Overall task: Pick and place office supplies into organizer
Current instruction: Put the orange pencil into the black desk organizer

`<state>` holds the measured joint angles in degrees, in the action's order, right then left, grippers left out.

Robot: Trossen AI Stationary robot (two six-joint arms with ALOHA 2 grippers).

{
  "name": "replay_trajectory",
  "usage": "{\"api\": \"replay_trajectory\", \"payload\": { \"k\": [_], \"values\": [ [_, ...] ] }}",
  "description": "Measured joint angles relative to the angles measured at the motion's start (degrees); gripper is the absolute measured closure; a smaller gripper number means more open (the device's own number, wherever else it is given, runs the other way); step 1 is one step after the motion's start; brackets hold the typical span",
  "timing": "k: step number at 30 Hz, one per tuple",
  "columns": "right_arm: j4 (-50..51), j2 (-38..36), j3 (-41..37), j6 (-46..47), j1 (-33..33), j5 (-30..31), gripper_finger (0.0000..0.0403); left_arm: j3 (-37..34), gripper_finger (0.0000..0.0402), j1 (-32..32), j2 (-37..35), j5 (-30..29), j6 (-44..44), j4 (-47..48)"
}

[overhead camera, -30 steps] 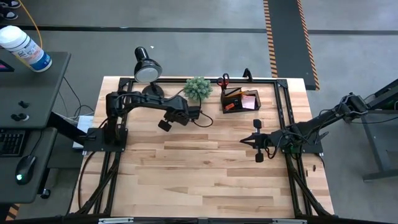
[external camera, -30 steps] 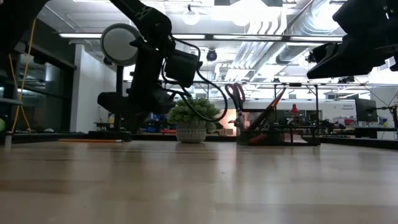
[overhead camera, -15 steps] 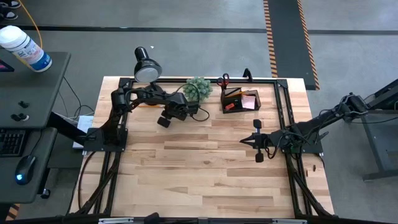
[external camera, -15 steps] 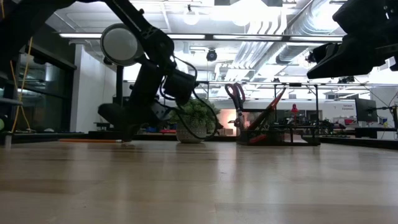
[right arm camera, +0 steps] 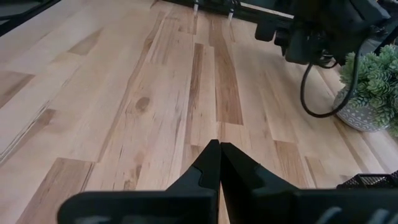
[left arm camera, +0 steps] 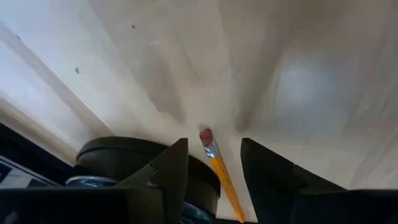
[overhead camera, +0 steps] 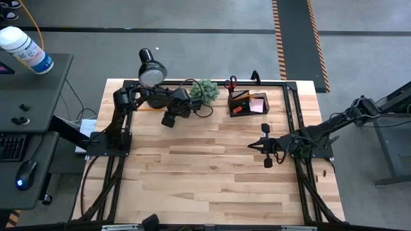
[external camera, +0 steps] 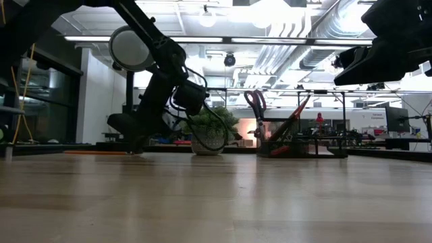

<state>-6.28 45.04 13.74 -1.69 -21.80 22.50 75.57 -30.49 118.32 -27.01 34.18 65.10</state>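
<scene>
Most of the job looks done: along the far edge of the bench [overhead camera: 212, 179], toward its right corner, the black organizer [overhead camera: 248, 104] already carries the red-handled scissors [overhead camera: 230, 83] standing in its taller cup, an orange pencil [overhead camera: 240, 97], the pink sticky-note pad [overhead camera: 257, 103] and a small red eraser [overhead camera: 237, 110] in the lower trays. What appears left is one yellow pencil [left arm camera: 219, 175] lying flat on the wood near the far left corner, just beside the round base of the desk lamp [overhead camera: 151, 72]. The left gripper [overhead camera: 169, 119] is down over that spot, its fingers [left arm camera: 166, 171] spread apart on either side of the pencil's eraser end, gripping nothing. The potted plant [overhead camera: 204, 90] stands between lamp and organizer. Further right, the right gripper [overhead camera: 265, 145] waits above the bench's right-hand side, fingers [right arm camera: 208, 163] pressed together and empty.
</scene>
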Motion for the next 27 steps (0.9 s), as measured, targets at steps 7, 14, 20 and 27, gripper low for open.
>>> {"api": "replay_trajectory", "payload": {
  "k": [7,14,20,27],
  "values": [
    [0.00,0.00,0.00,-0.02,0.00,-0.46,0.0402,0.00,0.0263,-1.87,0.00,0.69,0.08,-0.71],
    [0.00,0.00,0.00,-0.02,0.00,-0.46,0.0402,0.00,0.0263,-3.46,-0.02,3.25,1.44,-1.12],
    [0.00,0.00,0.00,-0.09,0.00,-0.69,0.0402,0.09,0.0263,-4.67,-0.15,5.50,1.42,-1.32],
    [-0.02,0.00,0.00,-0.25,0.00,-0.85,0.0402,0.13,0.0263,-5.56,-0.28,9.15,1.10,-1.73]
  ]
}}
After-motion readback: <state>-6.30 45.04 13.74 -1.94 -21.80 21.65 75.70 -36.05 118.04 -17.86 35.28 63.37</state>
